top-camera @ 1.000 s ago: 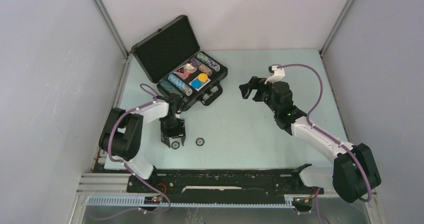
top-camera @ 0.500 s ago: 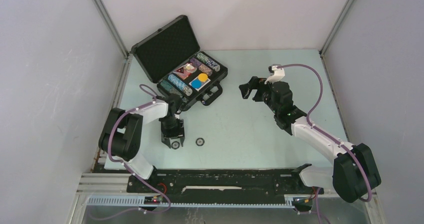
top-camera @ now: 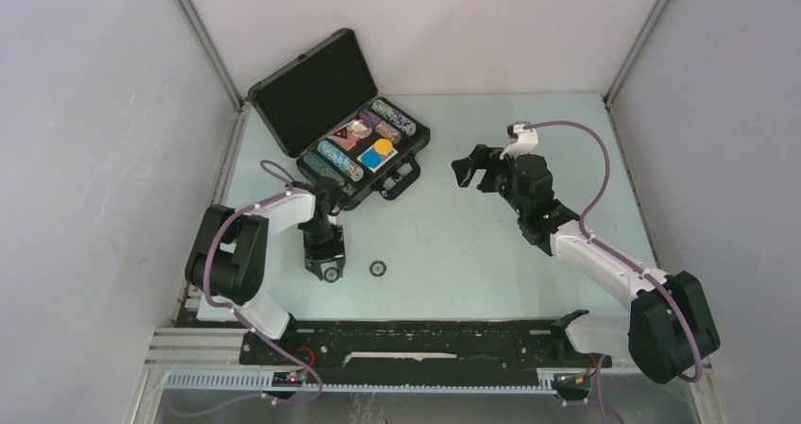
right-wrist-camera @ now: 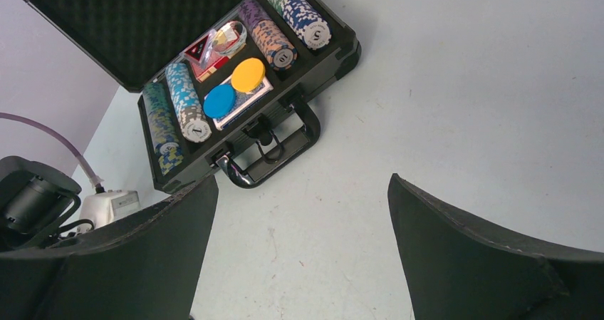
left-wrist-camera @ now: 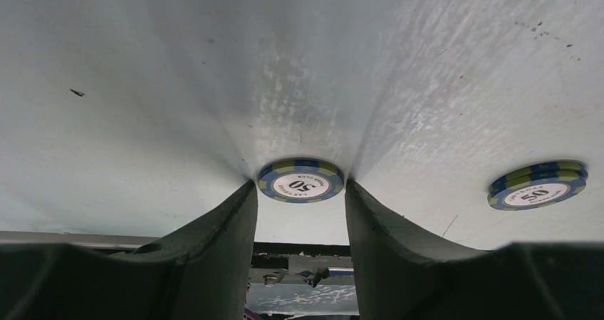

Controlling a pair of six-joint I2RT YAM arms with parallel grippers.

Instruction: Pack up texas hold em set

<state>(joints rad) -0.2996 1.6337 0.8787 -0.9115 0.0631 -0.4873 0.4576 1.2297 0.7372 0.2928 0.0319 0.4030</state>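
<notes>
Pale table [left-wrist-camera: 214, 63]: left gripper [left-wrist-camera: 299, 186] straddles a chip [left-wrist-camera: 300, 179], lower centre, perhaps touching; clamped or not, cannot tell. Right gripper [right-wrist-camera: 303, 179] spread wide.

Pale table [top-camera: 491, 254] w/ case & loose chips.
Open black briefcase [top-camera: 312, 89] is set at far-left corner, lid raised; a "50" chip [left-wrist-camera: 300, 181] is laid flat nr front-left, a second chip [left-wrist-camera: 538, 189] beside it, not touching.

Pale table [top-camera: 472, 254] w/ grey walls [top-camera: 85, 160] around.
</notes>
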